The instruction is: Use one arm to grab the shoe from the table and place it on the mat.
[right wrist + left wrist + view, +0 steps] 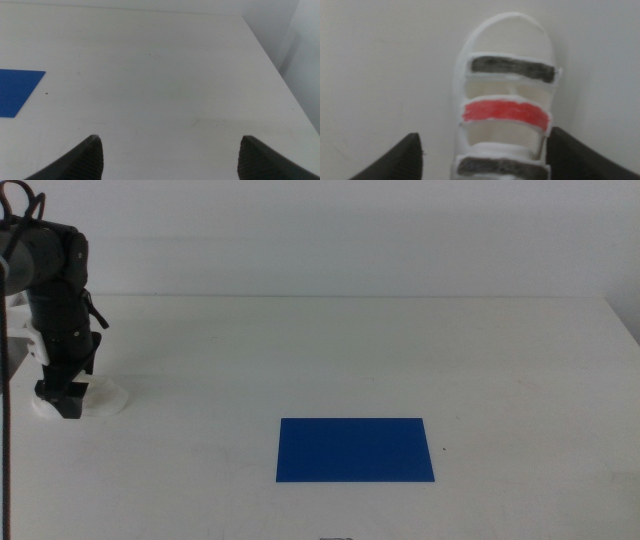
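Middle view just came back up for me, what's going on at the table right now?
The left gripper is down over the shoe at the far left of the table, jaws open on either side of it, not yet closed. The shoe sits on the table, well away from the blue mat, which has nothing on it. The right gripper waits open over the table's right side.

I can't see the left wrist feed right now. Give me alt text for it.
The left gripper is open, one dark jaw either side of the white shoe on the table. Black, red and black straps cross the shoe's top.
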